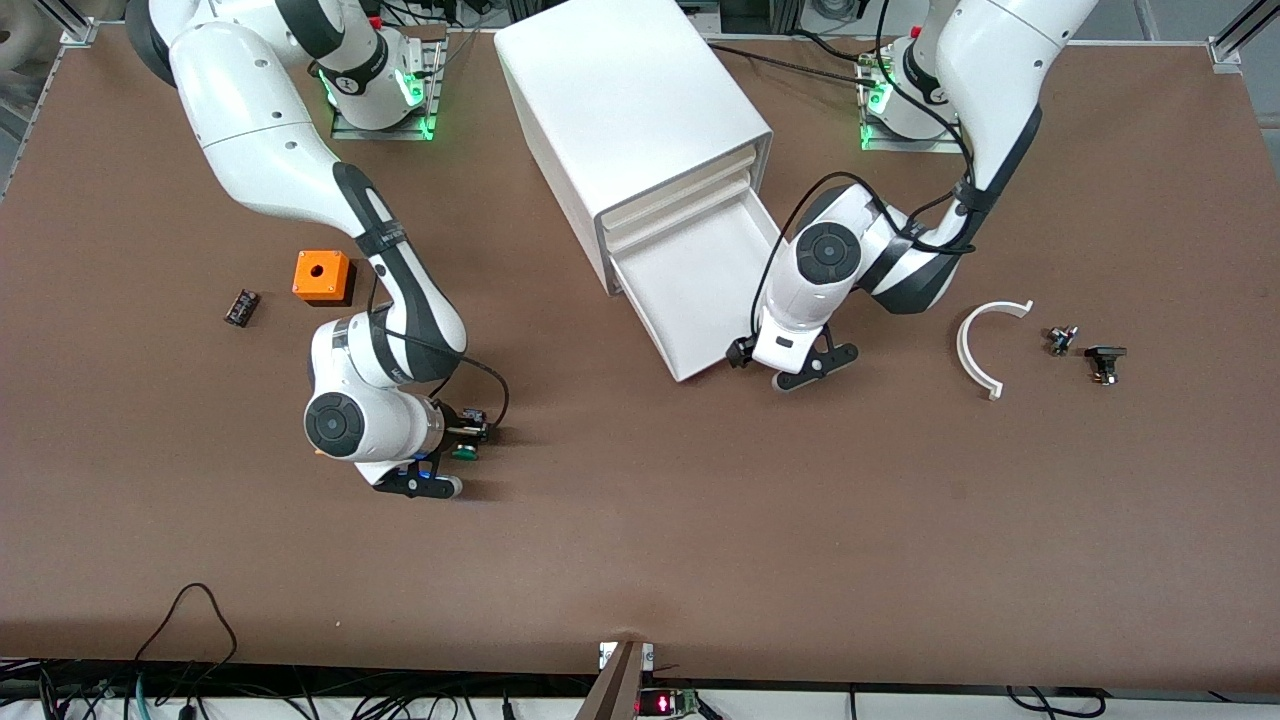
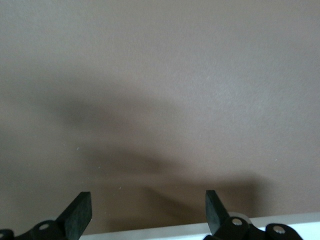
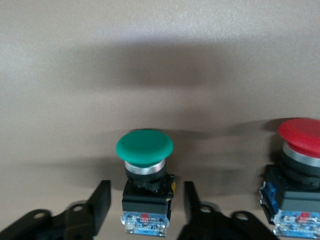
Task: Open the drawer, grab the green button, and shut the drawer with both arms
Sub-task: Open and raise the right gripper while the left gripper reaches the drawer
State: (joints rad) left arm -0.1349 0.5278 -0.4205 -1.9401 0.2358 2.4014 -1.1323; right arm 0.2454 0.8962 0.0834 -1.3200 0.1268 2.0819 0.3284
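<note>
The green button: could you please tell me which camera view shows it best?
The right wrist view: the green button lies close up between the right gripper's open fingers. In the front view it is a small green speck at that gripper. The left wrist view misses it.

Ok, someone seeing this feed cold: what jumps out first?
The white cabinet with its bottom drawer pulled open, the left gripper open at its front corner. Toward the right arm's end, the right gripper straddles the green button, its fingers clear of it, a red-capped button beside.

Green-capped button point(image 3: 145, 165) on its side on table; white drawer point(image 1: 700, 290) open.
</note>
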